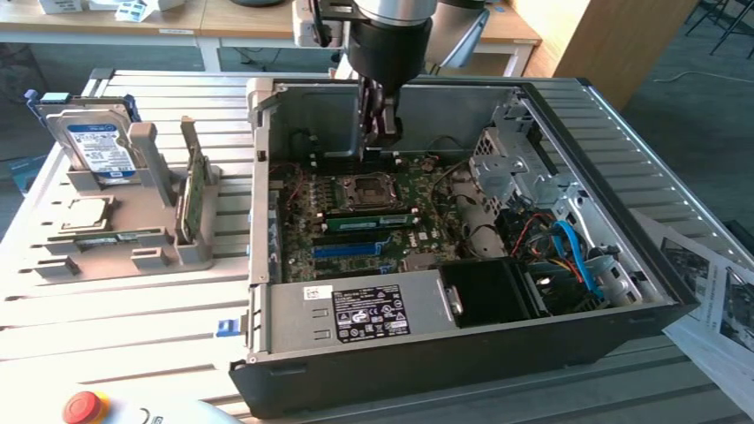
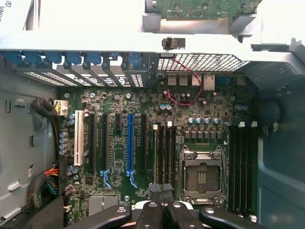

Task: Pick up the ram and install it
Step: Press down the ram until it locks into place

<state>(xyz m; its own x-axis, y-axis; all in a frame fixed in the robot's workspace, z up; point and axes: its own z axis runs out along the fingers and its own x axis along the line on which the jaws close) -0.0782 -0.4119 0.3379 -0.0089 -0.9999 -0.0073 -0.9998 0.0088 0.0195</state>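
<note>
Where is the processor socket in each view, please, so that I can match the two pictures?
Exterior view: the processor socket sits mid-picture, just above the long blue slot.
Wrist view: the processor socket lies between two groups of dark slots.
Shared landmark: the long blue slot.

Bright daylight — soft, shadowed case interior
</note>
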